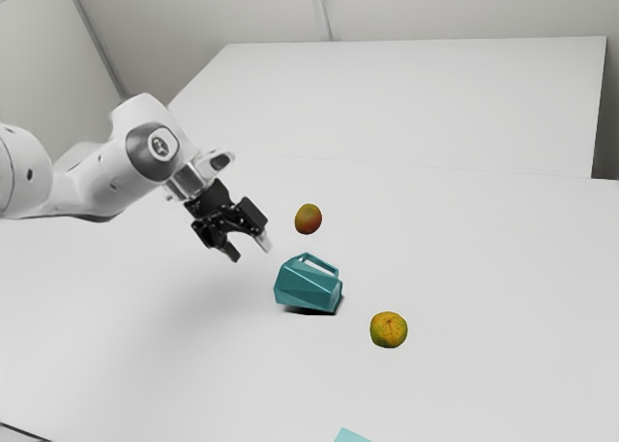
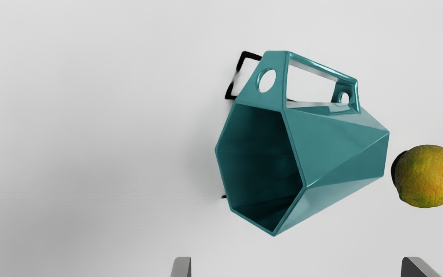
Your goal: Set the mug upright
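Note:
In the exterior view my gripper (image 1: 250,250) hangs above the table, to the exterior view's left of the teal mug (image 1: 309,285) and higher than it. The mug lies tipped on its side, its handle on the upper side. The wrist view has the faceted mug (image 2: 333,146) with its dark mouth facing partly toward the camera. Both fingertips of my gripper (image 2: 296,267) stand wide apart there, nothing held between them, and the mug lies beyond them.
A yellow-green orange (image 1: 389,330) rests on the white table (image 1: 503,268) close to the mug's base end. A reddish fruit (image 1: 309,219) sits on the mug's handle side. A light teal piece (image 1: 352,435) shows at the exterior view's bottom edge.

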Tool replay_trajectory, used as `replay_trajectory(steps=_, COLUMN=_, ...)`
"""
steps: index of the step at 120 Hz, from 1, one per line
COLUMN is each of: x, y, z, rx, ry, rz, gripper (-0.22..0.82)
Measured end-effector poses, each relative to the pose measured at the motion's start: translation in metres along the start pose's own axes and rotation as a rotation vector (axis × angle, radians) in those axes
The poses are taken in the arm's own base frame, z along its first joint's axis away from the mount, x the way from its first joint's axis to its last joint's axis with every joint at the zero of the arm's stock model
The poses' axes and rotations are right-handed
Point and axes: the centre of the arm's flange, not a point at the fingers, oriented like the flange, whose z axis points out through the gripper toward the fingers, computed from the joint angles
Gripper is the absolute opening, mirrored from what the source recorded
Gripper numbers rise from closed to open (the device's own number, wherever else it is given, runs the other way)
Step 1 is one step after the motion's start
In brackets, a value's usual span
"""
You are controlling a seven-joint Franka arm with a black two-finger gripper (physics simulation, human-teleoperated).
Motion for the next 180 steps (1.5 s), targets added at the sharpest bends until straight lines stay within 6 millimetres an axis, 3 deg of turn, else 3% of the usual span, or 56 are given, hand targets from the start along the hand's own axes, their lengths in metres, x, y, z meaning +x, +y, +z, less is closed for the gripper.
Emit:
replay_trajectory(steps=43, x=0.004, y=0.004, z=0.047, rx=-0.088, ry=0.013, rz=-0.115, gripper=0.58)
replay_trajectory(steps=115, x=0.018, y=0.031, z=0.083, rx=-0.111, ry=0.014, rz=-0.126, gripper=0.53)
replay_trajectory(steps=150, x=0.019, y=0.042, z=0.083, rx=-0.122, ry=0.026, rz=-0.125, gripper=0.20)
replay_trajectory(steps=180, x=0.027, y=0.064, z=0.073, rx=-0.125, ry=0.054, rz=-0.089, gripper=0.10)
